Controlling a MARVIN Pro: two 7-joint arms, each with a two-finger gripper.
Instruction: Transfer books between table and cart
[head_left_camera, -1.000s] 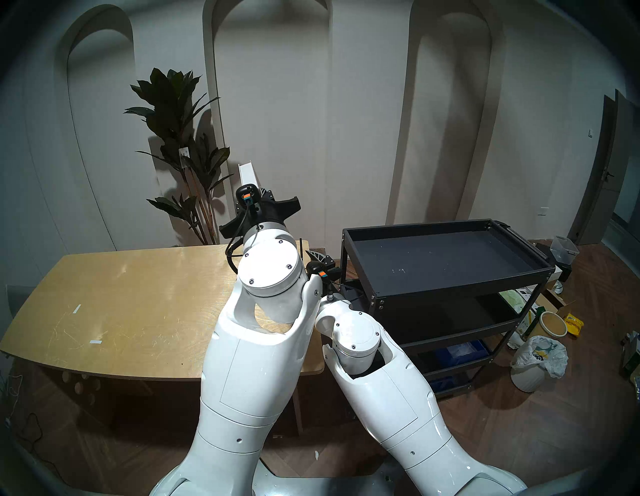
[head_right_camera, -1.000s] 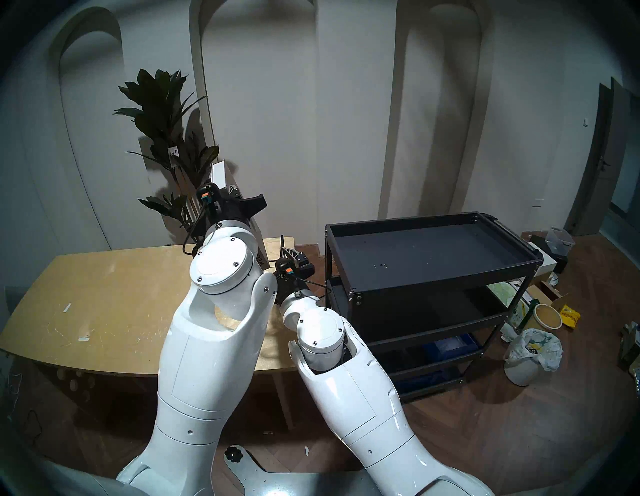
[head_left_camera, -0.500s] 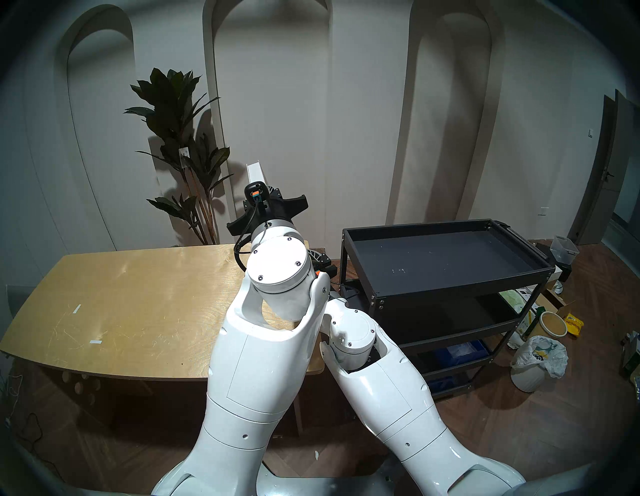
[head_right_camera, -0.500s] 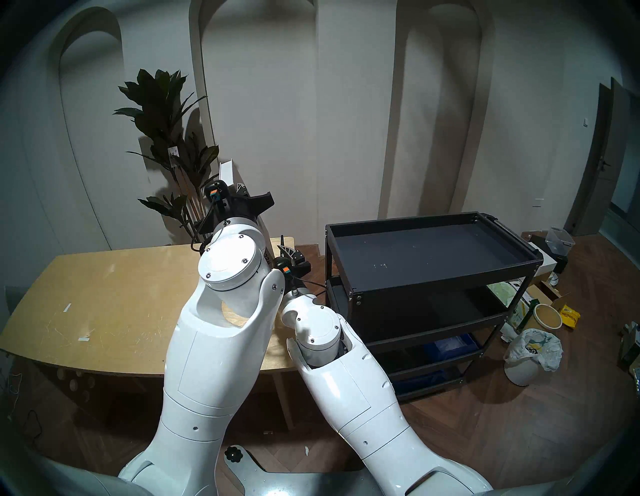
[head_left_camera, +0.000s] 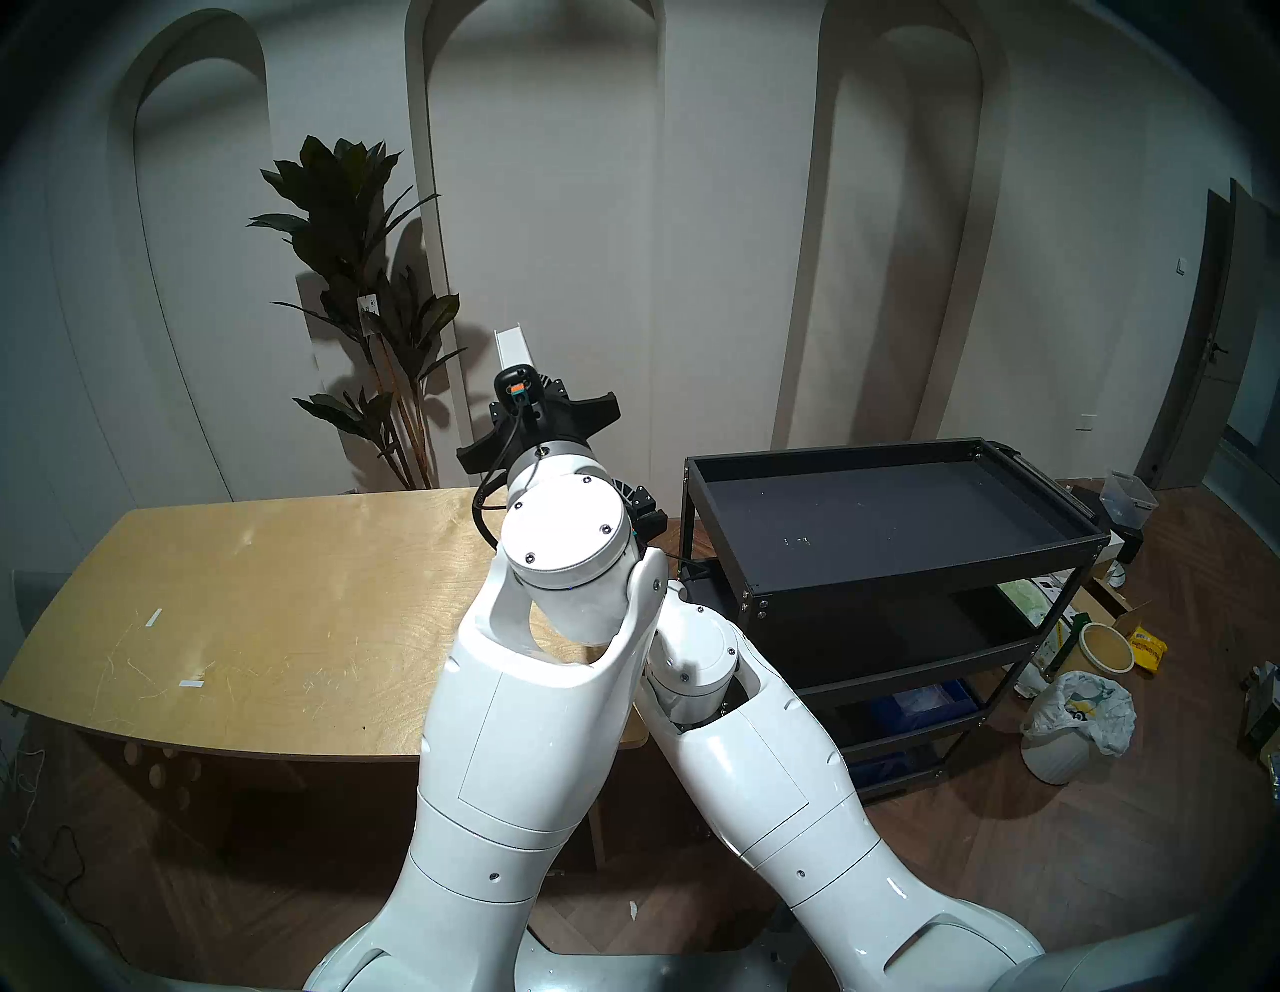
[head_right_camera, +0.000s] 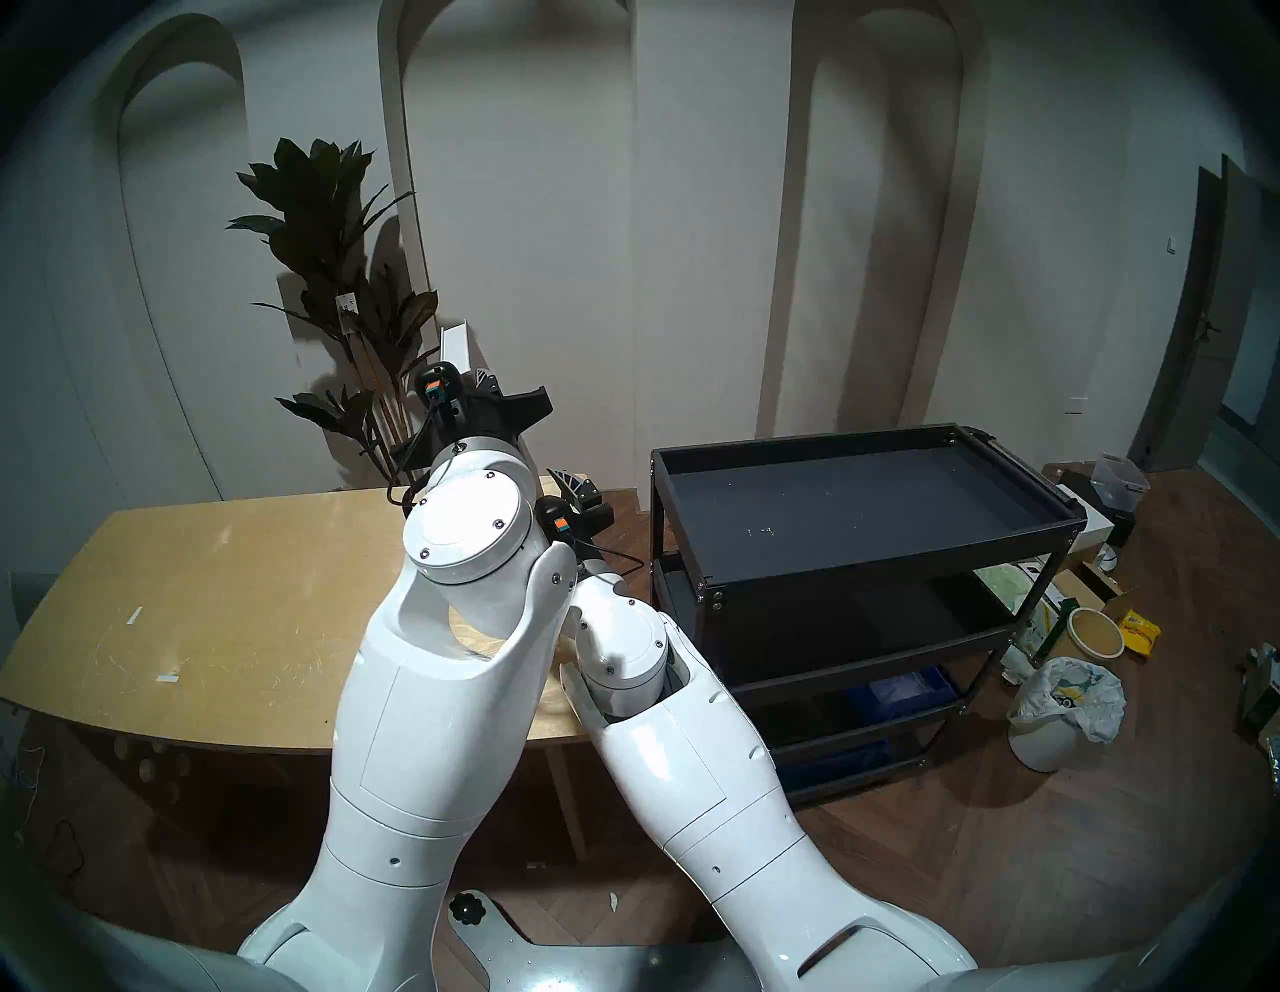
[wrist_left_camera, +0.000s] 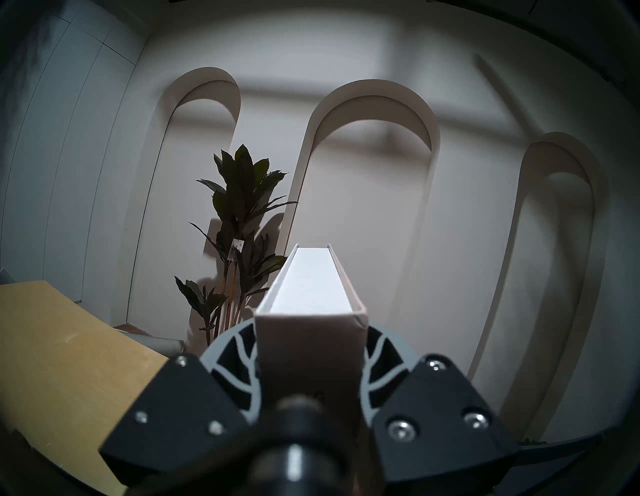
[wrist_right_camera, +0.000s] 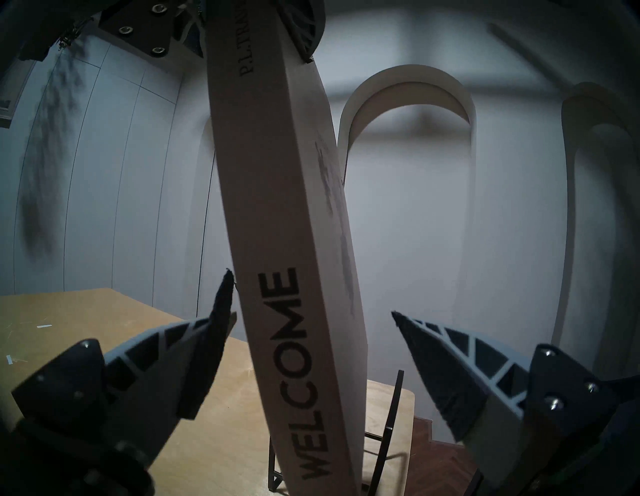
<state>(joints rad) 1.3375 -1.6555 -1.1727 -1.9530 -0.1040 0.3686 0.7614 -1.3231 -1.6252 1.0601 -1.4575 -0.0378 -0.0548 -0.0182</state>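
Above the far right corner of the surface (head_left_camera: 277, 609), the left hand (wrist_left_camera: 311, 367) is clamped on the top end of the book (wrist_right_camera: 294, 214), a thick white hardcover held upright with its spine toward the robot and its page edges facing up in the left wrist view. On the spine, "WELCOME" runs in black letters, and a dark ink-like picture shows on the cover that faces right in the right wrist view. Below the left hand, the right hand (wrist_right_camera: 311, 311) stands wide, one finger on each side of the book's lower part; the left fingertip (wrist_right_camera: 221, 304) lies just beside the spine, and whether it touches cannot be told, while the right fingertip (wrist_right_camera: 415, 332) is clear of the cover. The book's bottom end hangs over a black wire rack (wrist_right_camera: 388, 436) that stands at that right corner of the surface; whether the book rests in the rack cannot be told. Just beyond the right edge of the surface stands the cart (head_left_camera: 893, 575), black with three tiers. Behind the far edge a tall dark-leaved plant (head_left_camera: 360, 291) rises against the white arched wall.
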